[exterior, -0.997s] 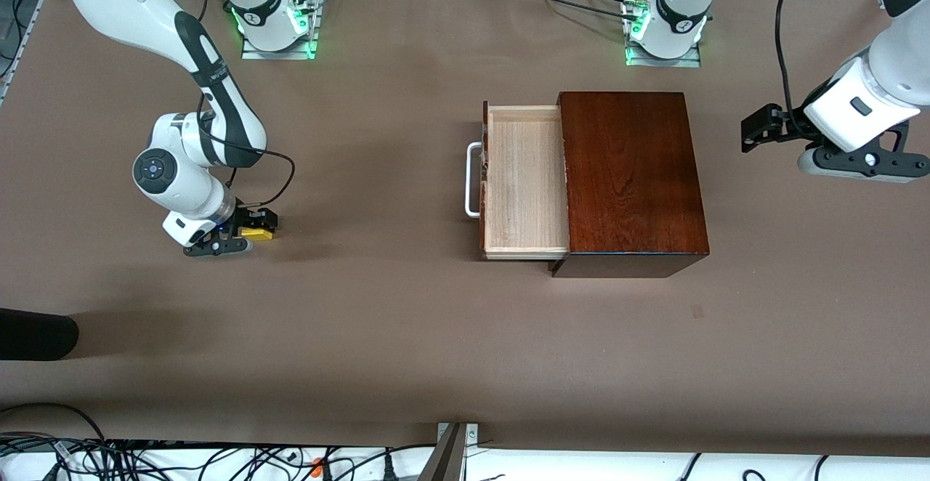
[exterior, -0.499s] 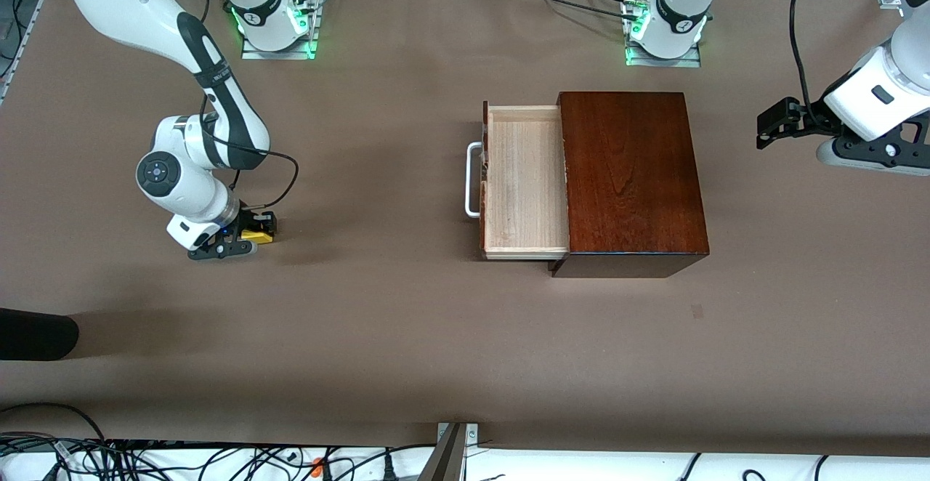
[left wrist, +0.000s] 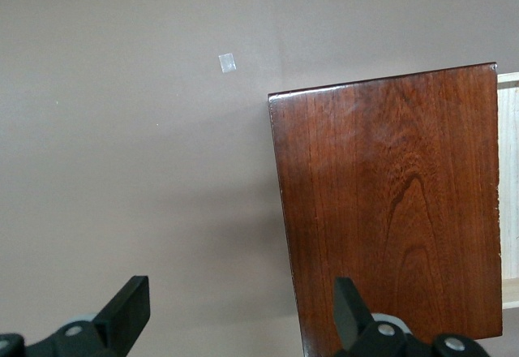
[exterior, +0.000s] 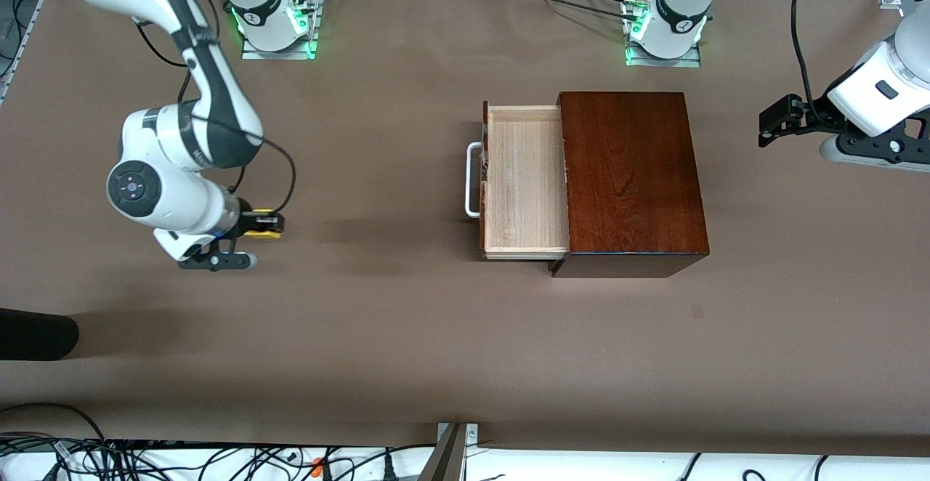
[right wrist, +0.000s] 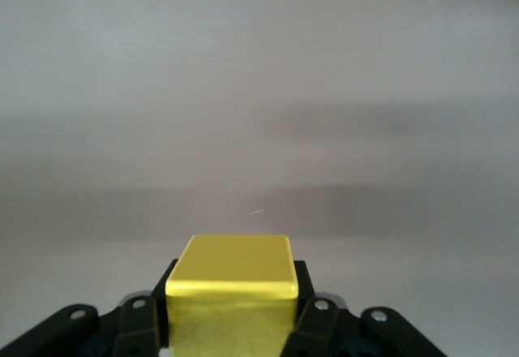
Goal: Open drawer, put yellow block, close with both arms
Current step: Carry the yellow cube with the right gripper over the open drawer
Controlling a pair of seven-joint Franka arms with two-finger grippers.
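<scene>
The drawer (exterior: 524, 179) stands pulled out of the dark reddish-brown box (exterior: 631, 176), its pale tray empty and its white loop handle (exterior: 472, 179) toward the right arm's end. My right gripper (exterior: 263, 225) is shut on the yellow block (exterior: 264, 224) and holds it above the table, well away from the drawer. In the right wrist view the block (right wrist: 233, 296) sits between the black fingers (right wrist: 139, 324). My left gripper (exterior: 771, 123) is open and empty over the table past the box's closed end; the left wrist view shows the box (left wrist: 389, 203).
A dark object (exterior: 33, 333) lies at the table edge toward the right arm's end, nearer the front camera. A small pale mark (left wrist: 228, 63) is on the brown table cover. Cables run along the edge nearest the front camera.
My right gripper has lifted off the table with the yellow block in it. My left gripper has drawn a little farther from the box, toward its own end.
</scene>
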